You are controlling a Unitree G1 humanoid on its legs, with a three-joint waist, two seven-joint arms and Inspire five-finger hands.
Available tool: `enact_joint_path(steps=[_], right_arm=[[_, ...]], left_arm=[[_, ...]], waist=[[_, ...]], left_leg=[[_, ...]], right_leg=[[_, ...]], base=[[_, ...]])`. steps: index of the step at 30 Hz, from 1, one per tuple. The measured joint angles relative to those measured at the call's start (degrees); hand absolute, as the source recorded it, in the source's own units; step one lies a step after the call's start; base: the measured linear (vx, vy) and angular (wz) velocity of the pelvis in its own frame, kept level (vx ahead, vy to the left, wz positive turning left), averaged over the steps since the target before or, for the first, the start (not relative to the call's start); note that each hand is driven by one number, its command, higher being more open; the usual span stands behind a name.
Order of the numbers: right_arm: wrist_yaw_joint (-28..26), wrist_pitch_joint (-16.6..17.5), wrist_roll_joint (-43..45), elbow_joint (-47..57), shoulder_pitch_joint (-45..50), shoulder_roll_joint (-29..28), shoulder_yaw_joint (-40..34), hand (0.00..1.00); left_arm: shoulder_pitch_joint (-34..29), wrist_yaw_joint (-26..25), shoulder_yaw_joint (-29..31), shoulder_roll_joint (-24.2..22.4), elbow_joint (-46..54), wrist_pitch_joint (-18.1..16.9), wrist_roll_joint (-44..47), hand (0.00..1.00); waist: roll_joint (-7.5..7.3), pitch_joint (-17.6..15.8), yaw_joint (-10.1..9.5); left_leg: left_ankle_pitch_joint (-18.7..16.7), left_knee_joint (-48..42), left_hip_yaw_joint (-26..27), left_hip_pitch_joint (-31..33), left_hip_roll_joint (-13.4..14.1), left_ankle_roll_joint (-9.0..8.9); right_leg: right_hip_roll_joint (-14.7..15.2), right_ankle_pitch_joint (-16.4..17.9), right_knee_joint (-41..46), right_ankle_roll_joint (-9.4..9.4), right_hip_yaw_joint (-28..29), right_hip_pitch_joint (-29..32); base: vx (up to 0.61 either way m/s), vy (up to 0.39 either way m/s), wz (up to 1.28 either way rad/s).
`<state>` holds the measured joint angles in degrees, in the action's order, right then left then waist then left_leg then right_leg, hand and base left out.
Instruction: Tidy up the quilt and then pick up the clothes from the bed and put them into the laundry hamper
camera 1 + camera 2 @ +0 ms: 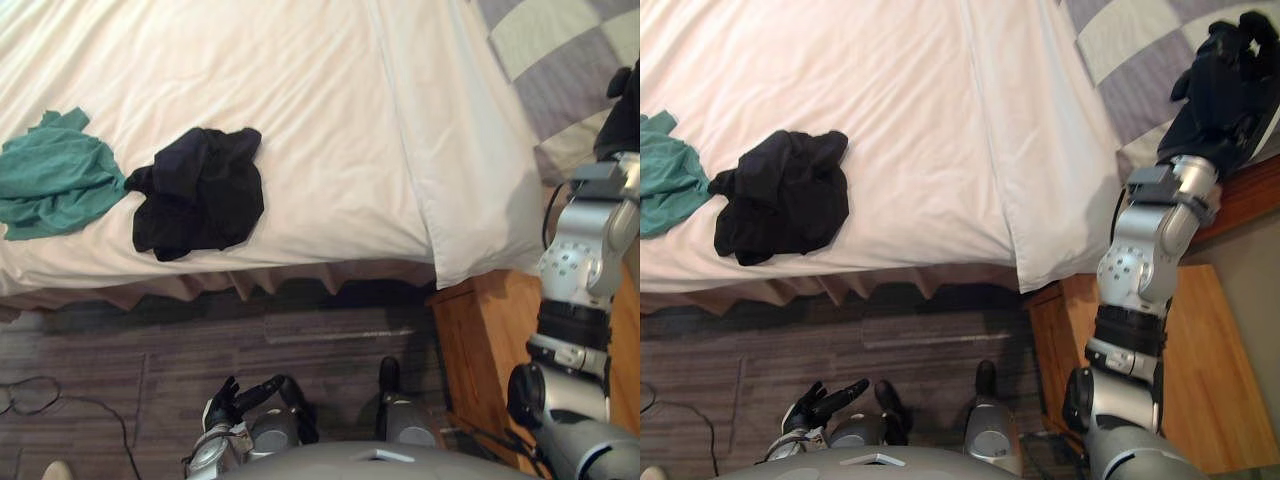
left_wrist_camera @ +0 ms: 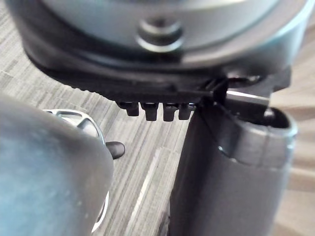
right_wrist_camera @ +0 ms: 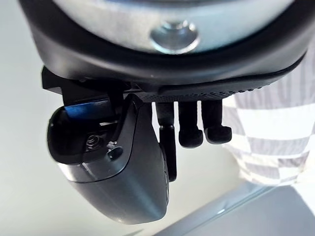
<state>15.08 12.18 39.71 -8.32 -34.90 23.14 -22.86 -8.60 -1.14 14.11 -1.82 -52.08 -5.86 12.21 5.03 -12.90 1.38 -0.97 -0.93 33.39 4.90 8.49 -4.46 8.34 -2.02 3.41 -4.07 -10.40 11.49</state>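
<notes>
Dark striped carpet [image 1: 150,370] runs along the near side of the bed, with a wooden surface [image 1: 480,340] at its right. Low over the carpet, close to the robot, the left hand [image 1: 228,403] hangs with its fingers loose and apart, holding nothing. Past it comes the bed [image 1: 330,120], its white cover lying fairly smooth, with one flap draped off the near right corner.

Both clothes lie on the cover near the bed's front edge. The black garment [image 1: 200,190] sits in a crumpled heap, and the green garment [image 1: 55,180] lies just to its left, the two touching at one corner. Neither has been lifted, so the whole hamper part is left to do.

Farthest off, the checked grey quilt [image 1: 1110,40] lies at the bed's far right. The right hand [image 1: 1228,85] is raised over it, and its fingers [image 3: 190,130] are closed and grip nothing. The quilt step looks to be the one in hand.
</notes>
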Motion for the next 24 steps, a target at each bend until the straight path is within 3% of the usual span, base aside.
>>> enact_joint_path(steps=[3,5,7,8,10,14,18,19,21,24], right_arm=[[-0.77,0.13,0.15,-11.81,-0.79,1.12,0.51,0.00],[-1.36,-2.04,1.73,-17.99,2.10,-0.22,0.62,0.00],[-2.89,-2.03,1.87,-19.06,6.83,-5.30,0.67,0.00],[-4.90,-0.14,1.72,-17.83,10.10,-9.69,0.94,0.00],[-6.16,0.84,1.32,-17.43,14.22,-14.46,1.64,0.00],[-8.71,0.86,-1.80,-20.91,24.72,-19.39,4.02,0.00],[-10.87,-3.37,-8.03,-33.30,33.26,-22.46,5.62,0.00],[-11.46,-6.24,-10.30,-38.80,36.18,-23.15,7.07,1.00],[-12.06,-9.49,-13.92,-41.77,37.72,-22.98,7.13,1.00],[-12.72,-9.77,-19.95,-43.38,39.92,-22.76,6.94,1.00]], left_arm=[[0.36,0.15,-1.04,-0.01,0.61,-0.61,1.39,1.00],[0.77,0.17,-2.40,-0.64,0.92,-0.63,1.38,1.00],[1.22,0.16,-2.45,-1.22,0.87,-0.54,1.39,1.00],[1.29,0.00,-2.38,-1.22,0.79,-0.46,1.39,1.00],[1.49,-0.05,-2.47,-1.46,0.23,-0.46,1.35,1.00],[3.98,-0.26,-1.15,-0.66,-1.13,-0.29,0.59,1.00],[5.10,-0.57,0.00,-0.92,-2.07,0.09,0.56,1.00],[5.30,-0.55,0.21,-1.18,-2.36,0.09,0.52,1.00],[5.70,-0.50,0.58,-1.39,-2.55,0.07,-0.37,1.00],[5.87,-0.20,0.99,-1.40,-2.97,1.18,-2.40,1.00]], waist=[[1.36,-1.70,-0.52],[2.74,-2.63,-1.05],[3.47,-3.01,-1.16],[3.45,-3.09,-0.89],[2.88,-3.41,0.32],[0.49,-2.75,0.52],[-1.12,-1.56,0.51],[-1.39,-1.04,0.44],[-1.89,-0.24,0.11],[-2.96,0.84,0.43]], left_leg=[[0.21,0.26,0.53,1.33,-0.06,0.03],[0.34,0.35,1.24,1.52,0.01,-0.17],[0.66,0.44,2.36,1.20,0.19,-0.56],[0.95,0.56,3.19,0.29,0.27,-0.83],[1.11,0.08,3.98,-2.07,0.43,-0.91],[1.05,-0.36,4.02,-5.48,0.99,-1.02],[0.51,-0.63,4.01,-9.09,1.28,-1.80],[-0.05,-0.59,3.98,-10.51,1.31,-2.54],[-0.56,-0.37,4.46,-11.39,1.04,-2.92],[-1.54,-0.36,4.21,-13.16,1.06,-2.67]], right_leg=[[-0.03,0.00,0.63,0.00,0.46,2.05],[-0.16,0.00,0.61,0.00,0.76,2.39],[-0.35,0.01,0.61,0.01,0.98,2.34],[-0.47,0.06,0.57,0.07,1.04,1.75],[-0.45,0.43,0.58,0.25,0.87,-0.97],[-0.49,2.44,1.65,-0.13,-1.39,-4.75],[-0.46,3.99,1.76,-0.15,-3.12,-9.30],[-0.39,4.89,2.26,-0.37,-3.65,-10.73],[-0.06,5.59,2.97,-0.56,-3.49,-10.76],[-0.09,5.99,2.96,-0.75,-3.71,-12.79]], base=[[0.01,-0.017,-0.08],[0.04,-0.035,-0.09],[0.06,-0.045,-0.12],[0.09,-0.060,-0.14],[0.08,-0.043,-0.03],[0.04,-0.030,0.17],[0.03,-0.007,0.17],[0.02,0.009,0.14],[0.00,0.025,-0.06],[-0.02,0.032,0.03]])
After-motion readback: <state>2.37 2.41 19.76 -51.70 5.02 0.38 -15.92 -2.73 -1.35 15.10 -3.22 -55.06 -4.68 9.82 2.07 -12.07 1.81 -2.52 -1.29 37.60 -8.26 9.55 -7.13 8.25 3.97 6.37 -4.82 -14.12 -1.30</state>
